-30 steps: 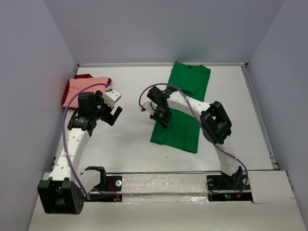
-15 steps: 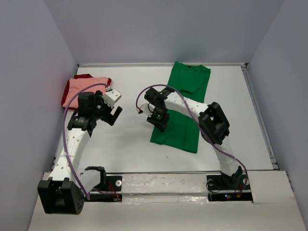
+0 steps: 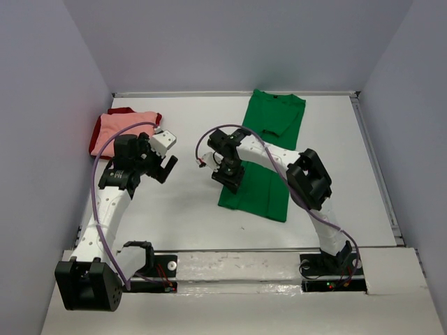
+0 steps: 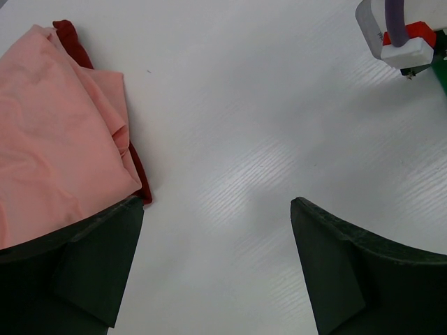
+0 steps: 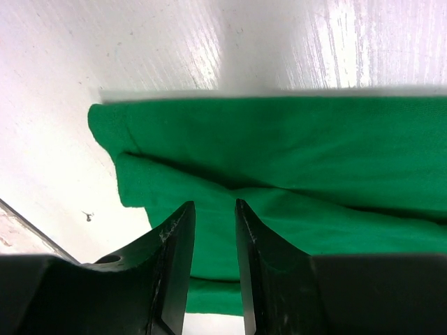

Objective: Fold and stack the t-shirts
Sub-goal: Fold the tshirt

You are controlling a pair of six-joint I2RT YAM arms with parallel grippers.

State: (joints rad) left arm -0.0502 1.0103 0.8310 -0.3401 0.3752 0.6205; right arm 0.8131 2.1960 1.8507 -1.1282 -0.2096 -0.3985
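Note:
The bright green t-shirt [image 3: 262, 195] lies folded into a long strip at centre right, collar end at the back. My right gripper [image 3: 228, 173] hovers over its left edge, jaws a narrow gap apart, with flat green cloth [image 5: 314, 153] showing between the fingertips [image 5: 214, 206]. The salmon pink t-shirt [image 3: 122, 127] lies folded on the dark red t-shirt [image 3: 123, 110] at back left. Both show in the left wrist view, pink [image 4: 49, 125] over dark red [image 4: 66, 31]. My left gripper [image 3: 167, 165] is wide open and empty [image 4: 216, 202], just right of that stack.
Grey walls enclose the white table [image 3: 188, 202] on three sides, with a raised rim along the right edge [image 3: 377, 174]. The right arm's wrist [image 4: 398, 35] shows at the top right of the left wrist view. Bare table lies between the two grippers.
My right gripper has moved a little to the left, toward the green shirt's left edge. The left arm and the shirts have not moved.

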